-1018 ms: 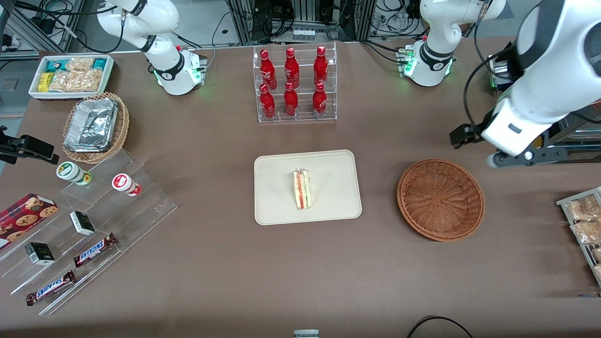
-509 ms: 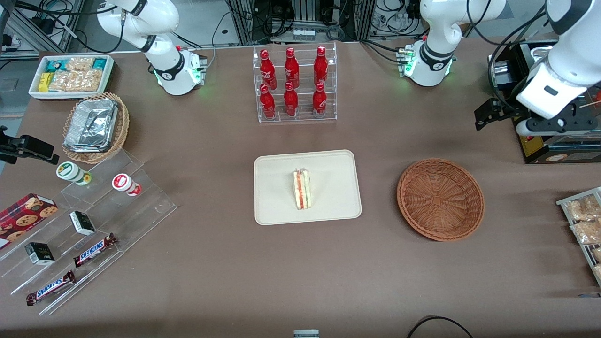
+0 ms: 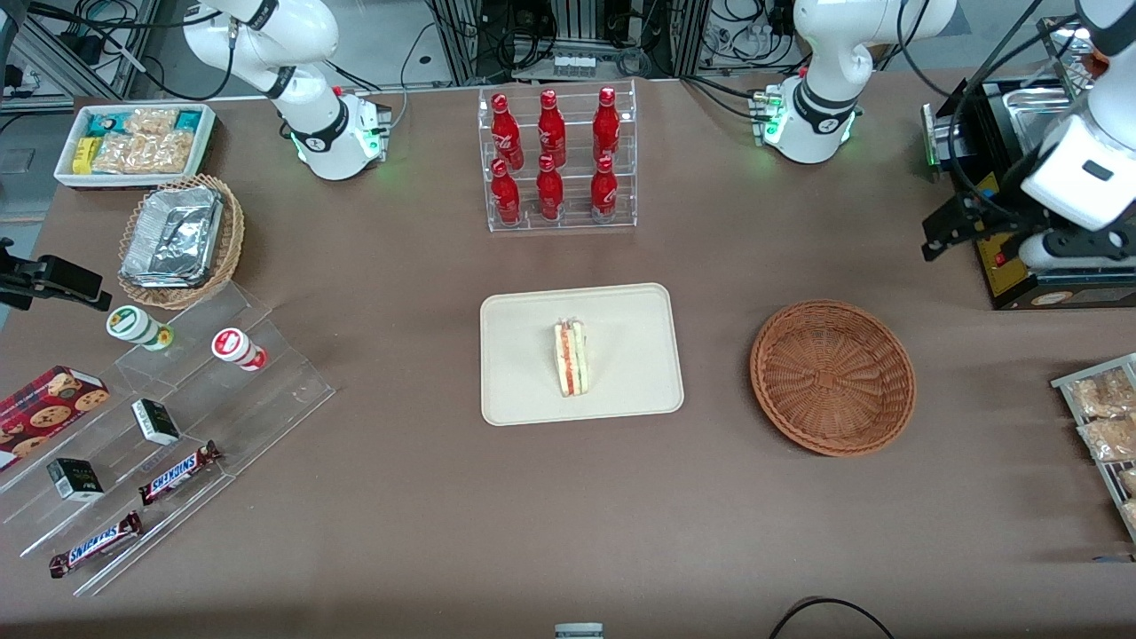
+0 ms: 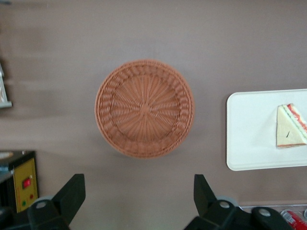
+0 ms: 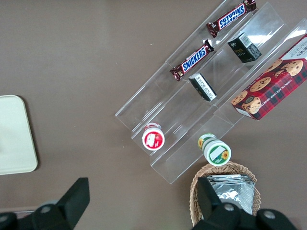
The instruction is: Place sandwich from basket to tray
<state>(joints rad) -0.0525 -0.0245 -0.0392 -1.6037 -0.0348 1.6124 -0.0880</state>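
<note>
While the sandwich (image 3: 572, 358) is lying on the tray (image 3: 524, 390) near its middle, standing on its edge with the red and green filling facing up, the basket (image 3: 832, 377) is sitting with nothing in it, just beside the tray toward the working arm's end of the table (image 3: 426, 497). Sandwich and basket are well apart.

Up at that same end, the gripper (image 3: 942, 232) is hanging high above the table, farther from the front camera than the basket and off to its side, near a black box (image 3: 1003, 266) with a yellow panel. From the wrist camera, its two dark fingers (image 4: 72, 194) are standing spread wide with nothing between them, and the basket (image 4: 144, 108) is showing whole in the gap below, with the tray (image 4: 249, 129) and sandwich (image 4: 289, 127) off to one side.

A clear rack of red bottles (image 3: 555, 155) is standing farther from the camera than the tray.
</note>
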